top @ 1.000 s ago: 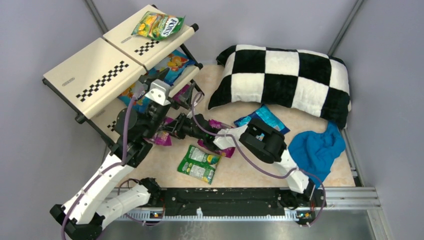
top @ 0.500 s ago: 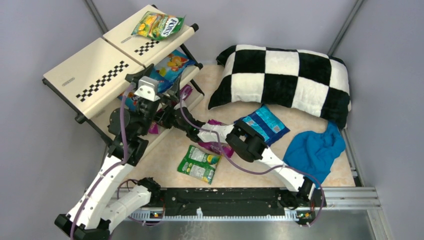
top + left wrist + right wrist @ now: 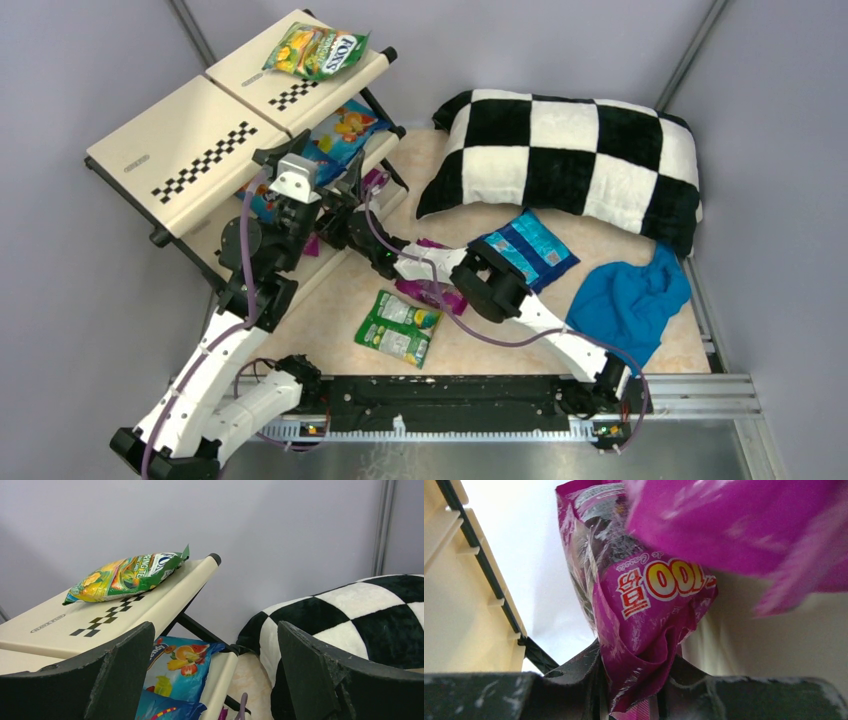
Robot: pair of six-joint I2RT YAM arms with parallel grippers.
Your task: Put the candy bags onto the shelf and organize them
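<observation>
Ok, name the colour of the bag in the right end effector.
Magenta bag, clearest in the right wrist view.

The left arm (image 3: 225, 340) rises from its base and leans toward the front edge of the shelf (image 3: 190, 140). Its wrist is about level, and the left gripper (image 3: 215, 630) has its jaws spread wide with nothing between them. The right arm (image 3: 545, 320) lies low, elbow bent, its forearm reaching leftward to the shelf's lower tiers. There the right gripper (image 3: 634, 660) pinches a magenta bag (image 3: 649, 600) between nearly closed fingers.
</observation>
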